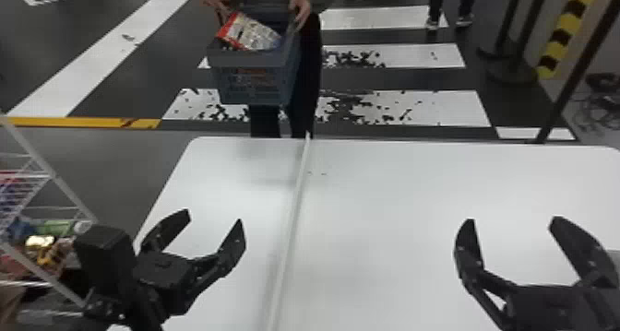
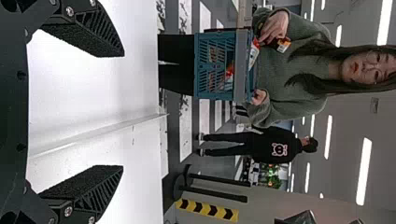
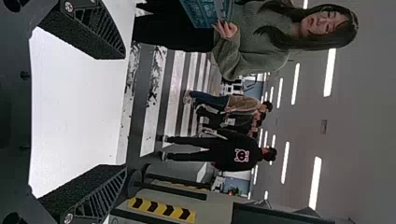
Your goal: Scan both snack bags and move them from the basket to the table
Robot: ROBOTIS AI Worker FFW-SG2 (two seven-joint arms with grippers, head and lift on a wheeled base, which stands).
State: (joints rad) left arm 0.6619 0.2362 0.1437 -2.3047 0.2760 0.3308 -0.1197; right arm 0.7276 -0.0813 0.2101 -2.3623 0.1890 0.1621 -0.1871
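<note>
A broad, white, smooth rectangular table (image 1: pixel 392 205) lies under both grippers; beyond it a person in a grey-green sweater (image 2: pixel 289 65) holds a blue, box-shaped plastic lattice basket (image 1: pixel 258 83). The black, two-fingered left gripper (image 1: pixel 213 217) and matching right gripper (image 1: pixel 513 220) are spread open and empty above the tabletop. In the basket, a red-and-white, flat-sided snack bag (image 1: pixel 256 34) leans, tilted, its top above the rim.

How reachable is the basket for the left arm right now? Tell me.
Probably not reachable: a person's hands hold the basket past the far edge of the table, well beyond the left gripper. The gripper is open and empty, but it likely needs the basket brought closer.
</note>
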